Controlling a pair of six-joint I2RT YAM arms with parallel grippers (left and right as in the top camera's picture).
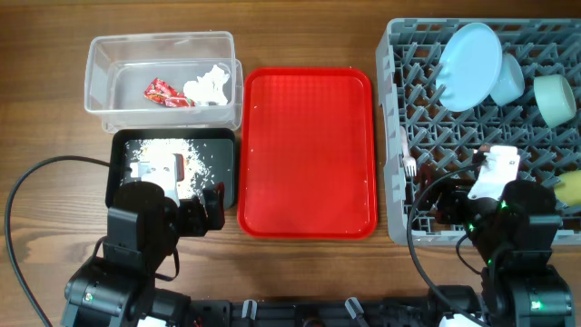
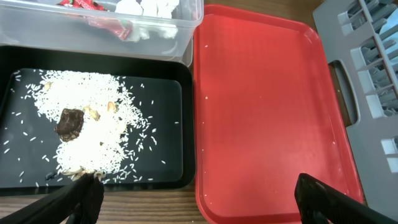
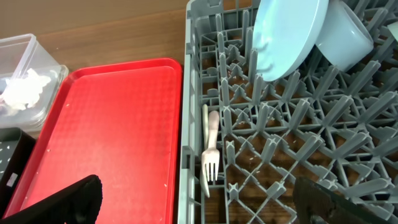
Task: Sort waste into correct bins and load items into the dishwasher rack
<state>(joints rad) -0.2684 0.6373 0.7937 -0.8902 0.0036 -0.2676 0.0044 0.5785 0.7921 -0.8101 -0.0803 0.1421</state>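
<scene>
The grey dishwasher rack (image 1: 399, 109) holds the pale blue plate (image 1: 470, 53), pale blue bowl (image 1: 508, 80), mint green bowl (image 1: 554, 98), yellow cup (image 1: 572, 189) and the white fork and spoon (image 3: 210, 149) by its left wall. The clear tub (image 1: 100, 68) holds the red wrapper (image 1: 165, 92) and white tissue (image 1: 207, 86). The black tray (image 1: 116, 177) holds the rice scraps (image 2: 87, 130) with a brown bit. My left gripper (image 2: 196, 199) is open and empty over the black tray's near edge. My right gripper (image 3: 199, 202) is open and empty over the rack's left front.
The flat red serving tray (image 1: 307, 150) lies between the black tray and the rack, with only a few crumbs on it. A black cable (image 1: 23, 195) loops at the left of the wooden table.
</scene>
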